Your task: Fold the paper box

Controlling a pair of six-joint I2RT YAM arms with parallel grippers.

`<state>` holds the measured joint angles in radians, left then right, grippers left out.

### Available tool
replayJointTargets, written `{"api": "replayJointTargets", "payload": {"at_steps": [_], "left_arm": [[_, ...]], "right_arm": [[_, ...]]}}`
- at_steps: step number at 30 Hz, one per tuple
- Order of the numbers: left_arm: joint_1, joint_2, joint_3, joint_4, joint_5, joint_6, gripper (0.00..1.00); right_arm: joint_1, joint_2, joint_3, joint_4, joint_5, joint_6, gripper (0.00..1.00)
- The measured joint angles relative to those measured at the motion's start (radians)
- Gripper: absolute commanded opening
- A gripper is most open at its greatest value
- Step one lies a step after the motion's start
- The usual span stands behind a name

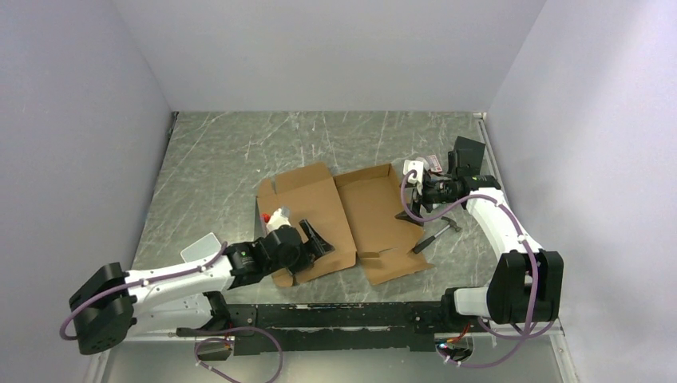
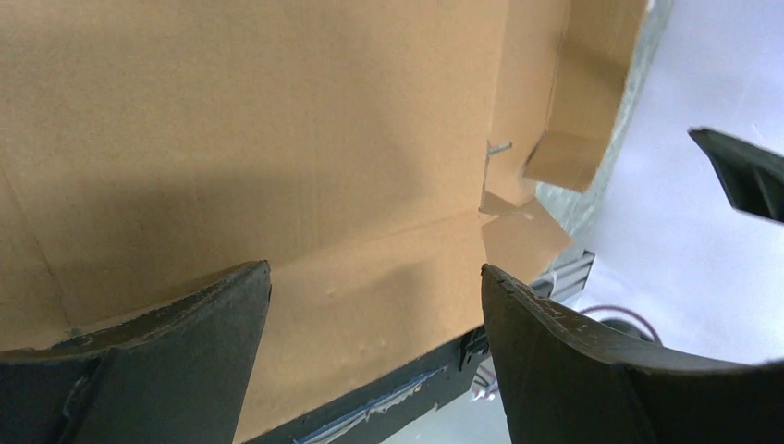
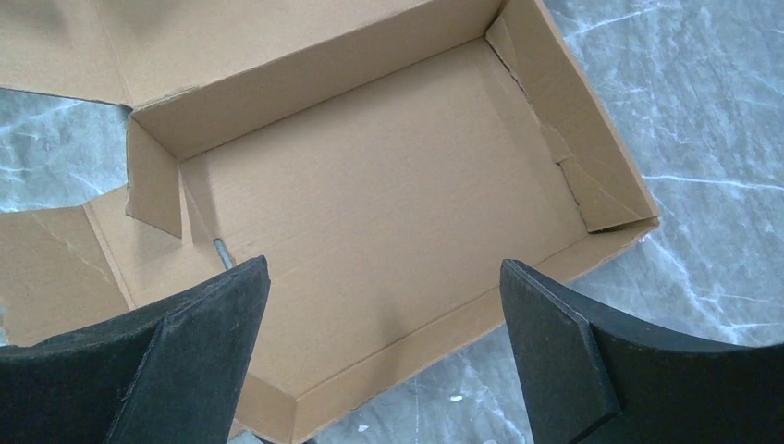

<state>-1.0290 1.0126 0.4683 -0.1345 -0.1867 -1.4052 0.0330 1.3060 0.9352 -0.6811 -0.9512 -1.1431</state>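
The paper box [image 1: 319,203] lies partly folded in the middle of the table, a flat lid panel on the left and a shallow tray [image 3: 370,166] with raised walls on the right. My left gripper [image 1: 319,239] hovers open over the lid panel's near edge, and in the left wrist view brown cardboard [image 2: 277,139] fills the space beyond its spread fingers [image 2: 374,268]. Above the tray's right wall my right gripper [image 1: 409,203] is also open, its fingers [image 3: 384,264] spanning that wall's edge with nothing between them.
A small hammer-like tool [image 1: 437,234] lies on the table just right of the tray. A black block [image 1: 468,152] stands at the back right. A clear plastic piece [image 1: 200,246] lies by the left arm. Bare marbled tabletop [image 1: 239,152] surrounds the box.
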Motion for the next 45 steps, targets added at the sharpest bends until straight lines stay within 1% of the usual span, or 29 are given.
{"api": "replayJointTargets", "payload": {"at_steps": [5,8,9,11,13,17,20,23,25,26,30,32,33,36,38,40,42,45], "left_arm": [[-0.007,0.096,0.071,-0.044,-0.015,-0.066,0.87],[-0.027,0.091,0.126,-0.104,-0.027,-0.063,0.87],[-0.035,0.080,0.157,-0.144,-0.037,-0.039,0.87],[-0.042,0.054,0.204,-0.205,-0.048,0.029,0.87],[-0.043,0.021,0.252,-0.247,-0.043,0.139,0.82],[-0.043,-0.027,0.296,-0.283,0.019,0.368,0.81],[-0.047,-0.045,0.296,-0.308,0.055,0.505,0.82],[-0.055,-0.084,0.256,-0.265,0.049,0.638,0.87],[-0.057,-0.136,0.202,-0.198,0.028,0.737,0.98],[-0.057,-0.163,0.173,-0.156,0.017,0.782,0.99],[-0.057,-0.226,0.109,-0.029,-0.003,0.949,0.99],[-0.057,-0.217,0.125,-0.030,0.010,1.025,0.98],[-0.057,-0.199,0.151,-0.059,0.025,1.064,0.97],[-0.058,-0.124,0.249,-0.151,0.079,1.154,0.94],[-0.064,-0.086,0.287,-0.185,0.102,1.184,0.93],[-0.084,-0.067,0.291,-0.200,0.109,1.191,0.92],[-0.130,-0.050,0.291,-0.227,0.101,1.193,0.92],[-0.235,-0.021,0.291,-0.268,0.043,1.190,0.91]], "right_arm": [[0.000,0.000,-0.005,0.001,0.000,0.000,1.00],[0.000,-0.001,-0.005,0.001,0.000,0.000,1.00],[0.000,-0.001,-0.005,0.001,0.000,0.000,1.00],[0.000,-0.002,-0.005,-0.001,0.000,-0.001,1.00],[0.000,-0.005,-0.005,-0.005,-0.001,-0.004,1.00],[0.000,-0.020,-0.005,-0.013,-0.002,-0.012,1.00],[0.000,-0.024,-0.005,-0.016,-0.006,-0.017,1.00],[0.000,-0.024,-0.005,-0.021,-0.009,-0.019,1.00],[0.000,-0.024,-0.005,-0.022,-0.011,-0.020,1.00],[0.000,-0.024,-0.005,-0.022,-0.012,-0.021,1.00],[0.000,-0.024,-0.005,-0.023,-0.018,-0.021,1.00],[0.000,-0.024,-0.005,-0.023,-0.019,-0.021,1.00],[0.000,-0.024,-0.005,-0.022,-0.018,-0.021,1.00],[0.000,-0.024,-0.005,-0.023,-0.018,-0.025,1.00],[0.000,-0.024,-0.005,-0.023,-0.018,-0.027,1.00],[0.000,-0.024,-0.005,-0.023,-0.018,-0.027,1.00],[0.000,-0.024,-0.005,-0.023,-0.018,-0.027,1.00],[0.000,-0.024,-0.005,-0.023,-0.017,-0.030,1.00]]}}
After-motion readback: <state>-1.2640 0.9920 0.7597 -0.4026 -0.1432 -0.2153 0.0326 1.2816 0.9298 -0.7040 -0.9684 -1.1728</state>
